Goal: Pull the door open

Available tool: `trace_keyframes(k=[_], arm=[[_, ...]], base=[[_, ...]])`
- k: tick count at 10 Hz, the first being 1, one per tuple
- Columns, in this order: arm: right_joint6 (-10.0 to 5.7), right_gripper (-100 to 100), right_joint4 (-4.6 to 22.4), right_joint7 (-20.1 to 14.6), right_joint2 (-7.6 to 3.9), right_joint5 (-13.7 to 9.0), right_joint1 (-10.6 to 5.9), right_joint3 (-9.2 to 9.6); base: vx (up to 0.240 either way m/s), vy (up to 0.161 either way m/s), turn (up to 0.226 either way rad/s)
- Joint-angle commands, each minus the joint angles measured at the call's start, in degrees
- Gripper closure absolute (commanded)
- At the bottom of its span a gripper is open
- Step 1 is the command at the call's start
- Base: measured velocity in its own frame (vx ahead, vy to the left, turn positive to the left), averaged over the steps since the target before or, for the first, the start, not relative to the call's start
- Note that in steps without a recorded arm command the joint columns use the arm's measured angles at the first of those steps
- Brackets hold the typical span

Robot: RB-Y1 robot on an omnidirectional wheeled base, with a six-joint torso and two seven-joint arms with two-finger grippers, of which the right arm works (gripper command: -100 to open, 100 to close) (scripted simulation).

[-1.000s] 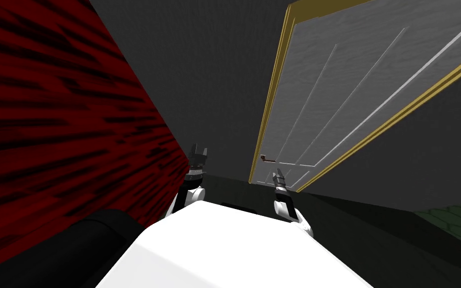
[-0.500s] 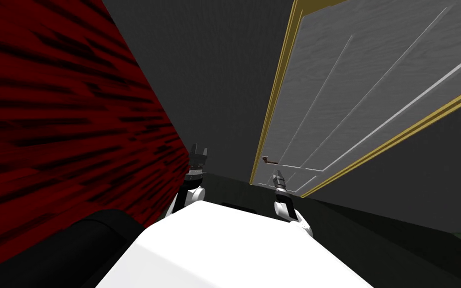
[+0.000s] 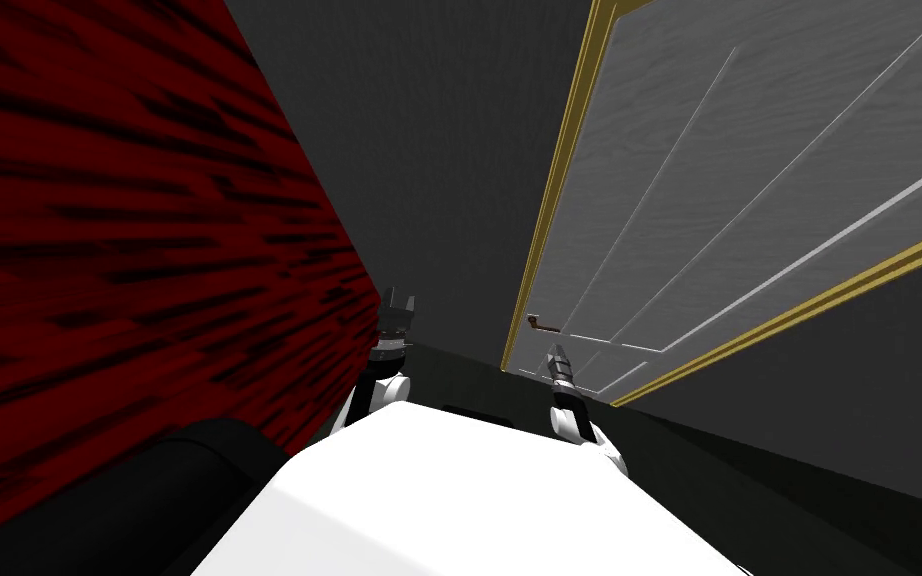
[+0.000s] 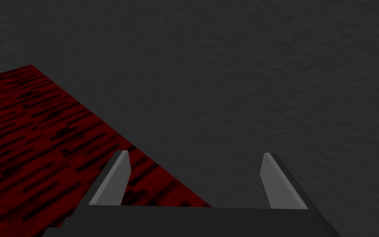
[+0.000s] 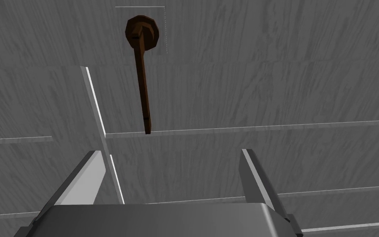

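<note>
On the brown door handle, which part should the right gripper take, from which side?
Probably grip the brown handle on its thin bar near the free end, away from the round base. Approach the door face squarely: the open fingers of the right gripper stand either side of the bar's line.

Grey wood-grained door (image 3: 749, 150), brown handle (image 5: 142, 82), gold frame (image 3: 553, 200) (red-black streaked wall (image 3: 99, 250))

Open air lies between the right gripper (image 5: 171, 151) and the brown door handle (image 5: 142, 78) — its spread fingers (image 5: 91, 175) meet nothing short of the handle. Behind the handle the grey door (image 5: 275, 82) blocks the way flat. Left of the handle stand the yellow door frame (image 3: 553, 200), a dark grey wall (image 3: 429, 150) and a red wall (image 3: 129, 250) — the last close beside the left gripper (image 3: 397, 300).
</note>
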Motion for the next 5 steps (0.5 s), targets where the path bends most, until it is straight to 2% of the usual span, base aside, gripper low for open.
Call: trace_keyframes(k=[1,2,3,4,5], arm=[[-0.18,-100,2.0,-0.24,-0.24,-0.35,-0.5,-0.12],[-0.52,-100,3.52,-0.42,-0.43,-0.57,-1.09,-0.2],[-0.52,-100,3.73,-0.42,-0.43,-0.57,-1.09,-0.2],[-0.85,-100,5.36,-0.6,-0.61,-0.78,-1.65,-0.28],[-0.85,-100,5.36,-0.6,-0.61,-0.78,-1.65,-0.28]], base=[[0.007,-0.06,0.16],[0.011,-0.07,0.194],[0.004,-0.055,0.1],[-0.004,-0.037,0.109],[-0.002,-0.028,0.053]])
